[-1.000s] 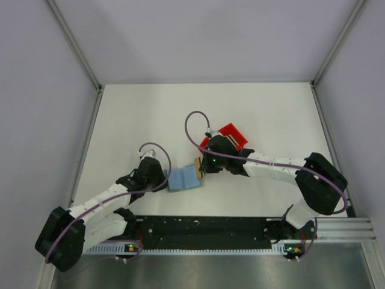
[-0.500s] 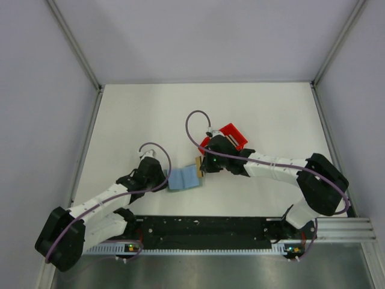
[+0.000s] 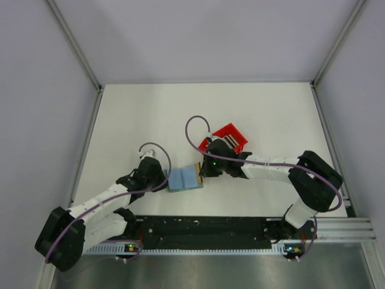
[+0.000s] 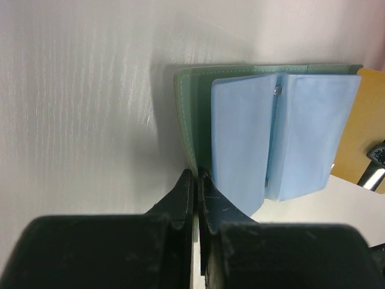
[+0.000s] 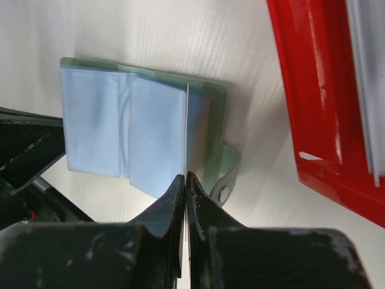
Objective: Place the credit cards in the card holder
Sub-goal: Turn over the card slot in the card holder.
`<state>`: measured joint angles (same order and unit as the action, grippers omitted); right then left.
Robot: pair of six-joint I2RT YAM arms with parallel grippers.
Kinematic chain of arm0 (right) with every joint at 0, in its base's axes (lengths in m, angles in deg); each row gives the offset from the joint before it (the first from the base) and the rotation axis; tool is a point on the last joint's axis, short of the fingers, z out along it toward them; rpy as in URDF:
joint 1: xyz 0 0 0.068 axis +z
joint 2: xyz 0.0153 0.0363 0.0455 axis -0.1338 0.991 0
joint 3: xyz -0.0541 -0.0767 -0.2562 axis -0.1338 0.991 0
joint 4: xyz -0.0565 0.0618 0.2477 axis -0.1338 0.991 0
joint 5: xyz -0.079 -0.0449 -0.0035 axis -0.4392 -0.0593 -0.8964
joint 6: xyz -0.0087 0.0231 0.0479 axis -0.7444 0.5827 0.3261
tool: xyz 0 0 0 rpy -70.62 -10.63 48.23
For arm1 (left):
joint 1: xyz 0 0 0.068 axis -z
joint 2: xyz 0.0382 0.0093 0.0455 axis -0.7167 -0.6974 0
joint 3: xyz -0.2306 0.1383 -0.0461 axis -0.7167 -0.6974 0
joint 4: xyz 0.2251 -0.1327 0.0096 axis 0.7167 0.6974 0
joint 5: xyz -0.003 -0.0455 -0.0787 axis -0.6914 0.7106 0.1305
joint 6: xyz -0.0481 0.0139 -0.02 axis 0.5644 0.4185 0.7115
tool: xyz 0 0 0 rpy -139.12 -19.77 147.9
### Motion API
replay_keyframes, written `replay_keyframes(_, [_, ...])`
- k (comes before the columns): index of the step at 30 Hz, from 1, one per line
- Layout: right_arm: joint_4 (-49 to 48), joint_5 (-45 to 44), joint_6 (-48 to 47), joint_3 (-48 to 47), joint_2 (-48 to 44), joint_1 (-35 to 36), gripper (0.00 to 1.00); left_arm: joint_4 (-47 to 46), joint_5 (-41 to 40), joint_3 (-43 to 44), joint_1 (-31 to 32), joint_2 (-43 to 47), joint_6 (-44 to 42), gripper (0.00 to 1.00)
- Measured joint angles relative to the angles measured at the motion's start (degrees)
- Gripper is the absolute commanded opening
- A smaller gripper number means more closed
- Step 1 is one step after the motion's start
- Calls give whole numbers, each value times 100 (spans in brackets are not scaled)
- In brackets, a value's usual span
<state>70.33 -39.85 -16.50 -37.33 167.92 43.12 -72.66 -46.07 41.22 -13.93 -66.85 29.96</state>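
Observation:
The card holder (image 3: 183,179) lies open on the table, light blue inside (image 4: 301,138) with a grey-green cover (image 4: 187,114). My left gripper (image 3: 163,178) is shut on the cover's left edge, as the left wrist view (image 4: 197,173) shows. My right gripper (image 3: 203,171) is shut on a tan credit card (image 3: 196,169) at the holder's right side. In the right wrist view the gripper (image 5: 185,176) holds this card edge-on (image 5: 186,129), standing over the holder's right-hand blue pocket (image 5: 156,132). The card also shows in the left wrist view (image 4: 355,129).
A red plastic bin (image 3: 231,135) stands just behind my right gripper, with more cards in it (image 5: 368,78). The holder's closing strap (image 5: 227,177) sticks out toward the bin. Grey walls enclose the table on three sides.
My right gripper has moved down a little with the card, which is still over the holder's right side. The left arm has not moved.

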Motion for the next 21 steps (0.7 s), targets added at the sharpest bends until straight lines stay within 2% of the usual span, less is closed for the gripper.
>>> replay_keyframes(11, [-468,802,146,-9,136,2,0,-13,7,0,0,0,2,0])
replay_keyframes(21, [-894,1504,149,-308,481,7,0,-393,214,-55,0,-186,-7,0])
